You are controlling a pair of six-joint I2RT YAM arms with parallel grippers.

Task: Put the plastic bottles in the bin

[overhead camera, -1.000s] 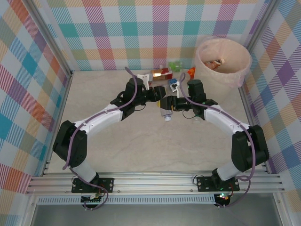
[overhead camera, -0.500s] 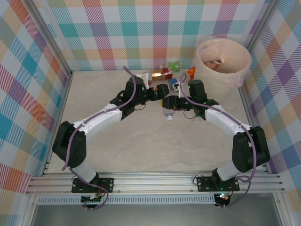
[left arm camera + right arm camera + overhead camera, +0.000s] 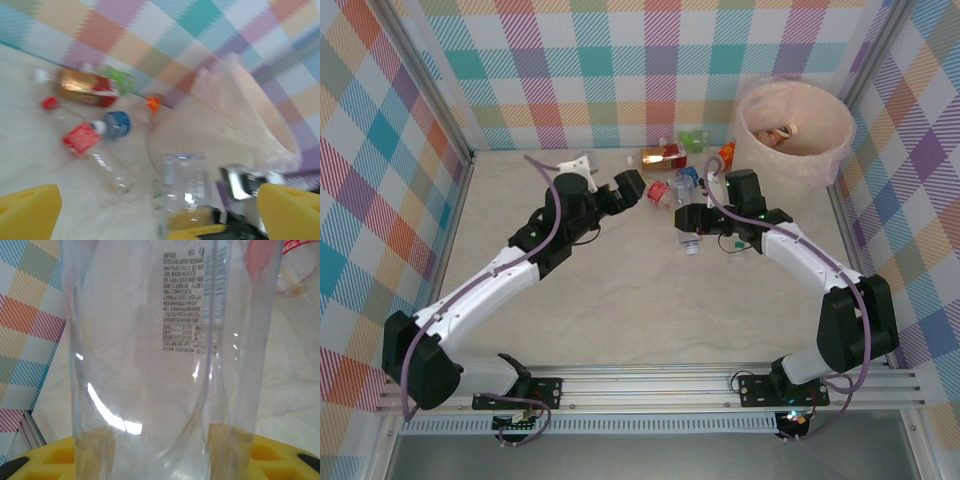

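Note:
In the top view a clear plastic bottle (image 3: 688, 232) with a white cap is held by my right gripper (image 3: 686, 218), which is shut on it well above the table. In the right wrist view that bottle (image 3: 150, 340) stands between the yellow pads (image 3: 280, 455) of the right gripper (image 3: 160, 452). My left gripper (image 3: 632, 190) is open, empty and apart from it to the left. The left wrist view has its gripper (image 3: 160, 215) wide open facing the held bottle (image 3: 184, 185). The cream-pink bin (image 3: 793, 130) stands at the back right. More bottles (image 3: 665, 157) lie near the back wall.
Loose bottles lie between the arms and the back wall: one with amber liquid (image 3: 82, 87), a green one (image 3: 120, 80), one with an orange cap (image 3: 152, 104), a blue-labelled one (image 3: 117, 124) and a red-labelled one (image 3: 82, 140). The bin (image 3: 245, 110) holds some items.
My left gripper opened, let go of the clear bottle and drew back to the left. My right gripper closed on that bottle and shifted slightly right with it.

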